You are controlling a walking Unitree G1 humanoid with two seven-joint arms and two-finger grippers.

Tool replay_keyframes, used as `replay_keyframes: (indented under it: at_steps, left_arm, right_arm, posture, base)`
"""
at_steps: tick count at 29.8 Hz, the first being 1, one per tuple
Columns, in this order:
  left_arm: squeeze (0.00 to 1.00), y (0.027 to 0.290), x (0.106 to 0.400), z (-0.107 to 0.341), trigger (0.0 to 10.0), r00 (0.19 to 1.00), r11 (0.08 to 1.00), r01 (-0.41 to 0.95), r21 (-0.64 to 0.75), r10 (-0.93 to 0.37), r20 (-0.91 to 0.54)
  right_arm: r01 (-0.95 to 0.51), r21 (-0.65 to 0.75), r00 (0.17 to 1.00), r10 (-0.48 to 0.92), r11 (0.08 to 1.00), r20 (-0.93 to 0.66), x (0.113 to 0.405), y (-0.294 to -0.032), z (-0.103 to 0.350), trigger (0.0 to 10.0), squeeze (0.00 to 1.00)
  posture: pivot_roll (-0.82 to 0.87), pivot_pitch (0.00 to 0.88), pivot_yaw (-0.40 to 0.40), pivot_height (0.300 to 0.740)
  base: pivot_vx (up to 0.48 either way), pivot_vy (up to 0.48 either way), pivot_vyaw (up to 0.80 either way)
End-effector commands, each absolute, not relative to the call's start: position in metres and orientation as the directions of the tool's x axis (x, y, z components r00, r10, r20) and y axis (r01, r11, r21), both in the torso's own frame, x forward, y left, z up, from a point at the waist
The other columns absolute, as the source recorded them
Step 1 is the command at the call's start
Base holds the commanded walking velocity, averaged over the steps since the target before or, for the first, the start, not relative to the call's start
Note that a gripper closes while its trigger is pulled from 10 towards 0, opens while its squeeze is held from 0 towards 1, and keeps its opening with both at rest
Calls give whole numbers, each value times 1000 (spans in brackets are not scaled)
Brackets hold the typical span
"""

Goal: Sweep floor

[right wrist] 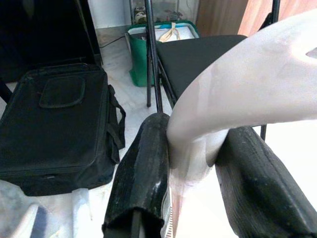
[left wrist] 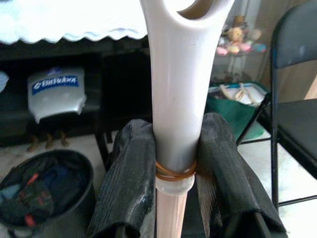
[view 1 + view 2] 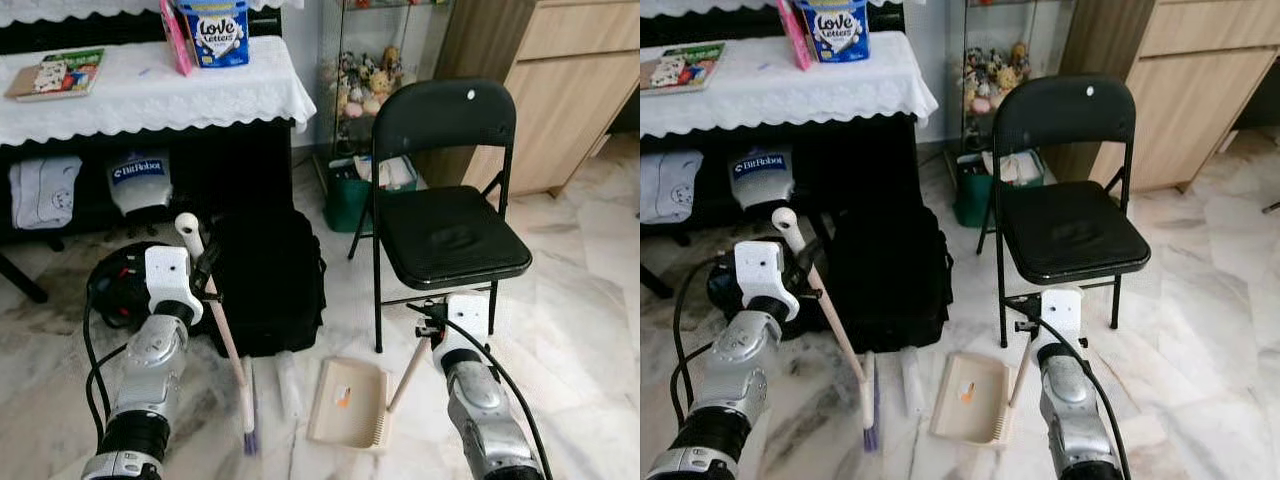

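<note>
Now the broom (image 3: pixel 228 340), clamped by the left end effector (image 2: pixel 174 163), should be drawn toward the dustpan (image 3: pixel 347 402), whose handle is clamped by the right end effector (image 1: pixel 194 163).

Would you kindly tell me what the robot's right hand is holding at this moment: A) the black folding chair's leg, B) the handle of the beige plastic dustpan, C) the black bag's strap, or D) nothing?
B: the right hand is shut on the handle of the beige plastic dustpan resting on the marble floor.
</note>
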State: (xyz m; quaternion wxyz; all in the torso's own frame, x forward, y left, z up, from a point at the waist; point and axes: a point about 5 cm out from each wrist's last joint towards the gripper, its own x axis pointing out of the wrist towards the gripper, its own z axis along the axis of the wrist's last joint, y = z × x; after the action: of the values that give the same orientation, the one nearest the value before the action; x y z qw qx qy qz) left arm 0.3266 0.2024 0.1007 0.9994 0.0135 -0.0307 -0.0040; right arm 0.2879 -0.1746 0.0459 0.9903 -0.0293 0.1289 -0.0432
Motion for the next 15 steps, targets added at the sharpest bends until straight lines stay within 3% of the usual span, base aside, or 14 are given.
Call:
replay_keyframes:
  at_steps: [1,15]
  left_arm:
    - [0,199,331,106,10000,996,1000,11,25,-13,92]
    - [0,194,334,85,10000,1000,983,2,-186,-1,3]
  right_arm:
    - [91,-66,970,-103,994,-218,291,-176,54,10000,0]
    - [116,-74,964,-130,991,-233,289,-181,50,10000,0]
  posture:
    - [-71,82,-18,740]
    - [-69,87,-14,740]
  base:
    - [0,0,0]
    - [0,0,0]
